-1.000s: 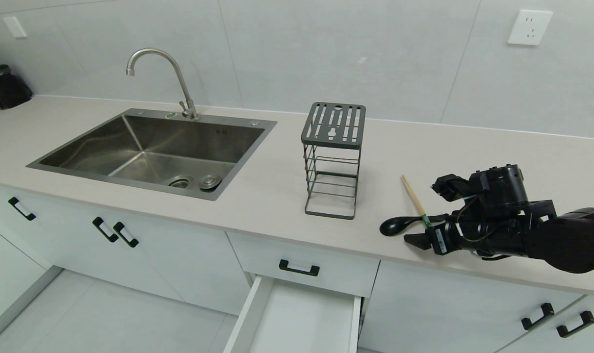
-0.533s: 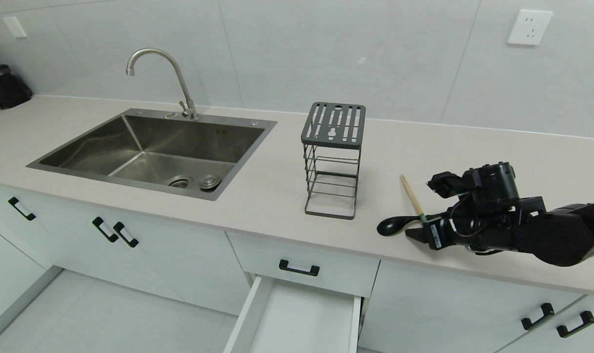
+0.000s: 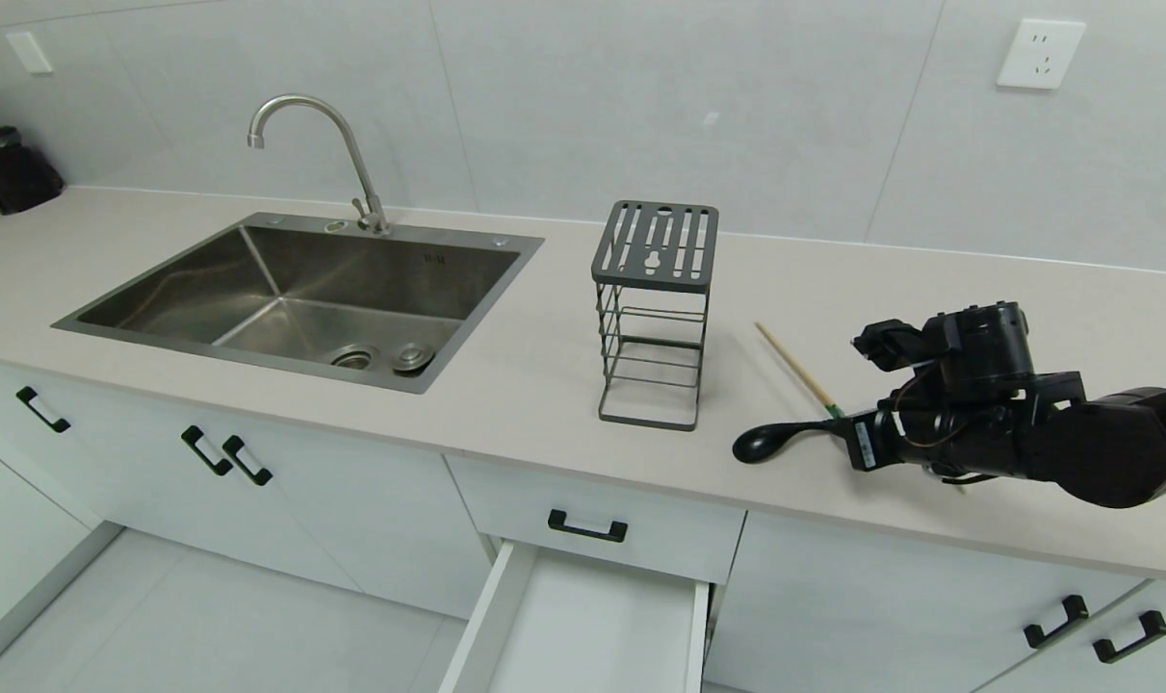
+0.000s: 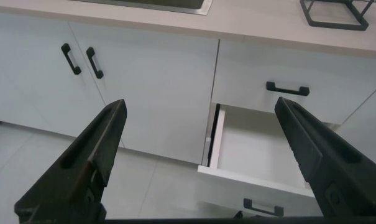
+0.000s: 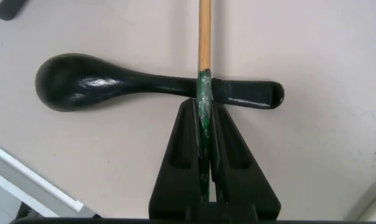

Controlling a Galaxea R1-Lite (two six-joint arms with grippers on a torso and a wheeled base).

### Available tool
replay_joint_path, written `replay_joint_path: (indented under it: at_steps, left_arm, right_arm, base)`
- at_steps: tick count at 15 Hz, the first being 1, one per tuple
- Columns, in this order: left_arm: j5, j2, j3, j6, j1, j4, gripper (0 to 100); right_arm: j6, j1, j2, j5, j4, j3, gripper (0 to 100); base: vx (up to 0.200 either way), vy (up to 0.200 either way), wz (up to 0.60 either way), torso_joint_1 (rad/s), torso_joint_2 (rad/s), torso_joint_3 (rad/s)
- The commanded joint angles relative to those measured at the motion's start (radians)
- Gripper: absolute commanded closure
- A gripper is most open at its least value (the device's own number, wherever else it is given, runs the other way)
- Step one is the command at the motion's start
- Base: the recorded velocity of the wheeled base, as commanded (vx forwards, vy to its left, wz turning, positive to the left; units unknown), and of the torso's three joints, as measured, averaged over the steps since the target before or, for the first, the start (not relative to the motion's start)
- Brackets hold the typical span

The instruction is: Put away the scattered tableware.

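- Gripped chopstick (image 5: 204,37) in clenched right pincer (image 5: 204,106), near desk's (image 3: 534,385) front edge.
- Held left pincer (image 4: 199,106) released before open drawer (image 3: 583,626).
- Judged spoon (image 5: 113,81) and chopstick both unstowed yet.

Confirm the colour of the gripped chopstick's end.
Green end on the tan wooden chopstick; right wrist view shows it best.

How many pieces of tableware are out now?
2: a black spoon near the counter's front edge; a chopstick across its handle, in the right gripper. Others may be hidden.
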Motion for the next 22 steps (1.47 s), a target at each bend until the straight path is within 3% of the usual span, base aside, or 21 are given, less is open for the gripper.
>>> replay_joint_path:
  at_steps: [1, 4, 9, 13, 20, 22]
  left_arm:
    - [0.0, 0.001, 0.0, -0.001, 0.0, 0.0, 0]
    - [0.0, 0.001, 0.0, -0.001, 0.0, 0.0, 0]
    - [0.0, 0.001, 0.0, -0.001, 0.0, 0.0, 0]
    - [0.0, 0.001, -0.001, -0.001, 0.0, 0.0, 0]
    - [0.0, 0.001, 0.0, -0.001, 0.0, -0.002, 0]
    - [0.0, 0.001, 0.0, -0.001, 0.0, 0.0, 0]
  right_arm:
    - [0.001, -0.009, -0.078, 0.0, 0.001, 0.043, 100]
    - [0.001, -0.004, -0.171, 0.002, -0.044, 0.145, 100]
    - [-0.018, 0.019, -0.239, 0.009, -0.326, 0.272, 100]
    - [-0.038, 0.094, -0.334, 0.049, -0.355, 0.295, 100]
    - [-0.122, 0.119, -0.469, 0.127, -0.421, 0.384, 100]
    - [-0.137, 0.181, -0.476, 0.19, -0.432, 0.385, 100]
  base:
    - [0.0, 0.0, 0.0, 0.0, 0.0, 0.0]
    - [0.0, 0.0, 0.0, 0.0, 0.0, 0.0]
    - [0.0, 0.0, 0.0, 0.0, 0.0, 0.0]
    - [0.0, 0.0, 0.0, 0.0, 0.0, 0.0]
    - [0.0, 0.0, 0.0, 0.0, 0.0, 0.0]
    - [0.0, 0.0, 0.0, 0.0, 0.0, 0.0]
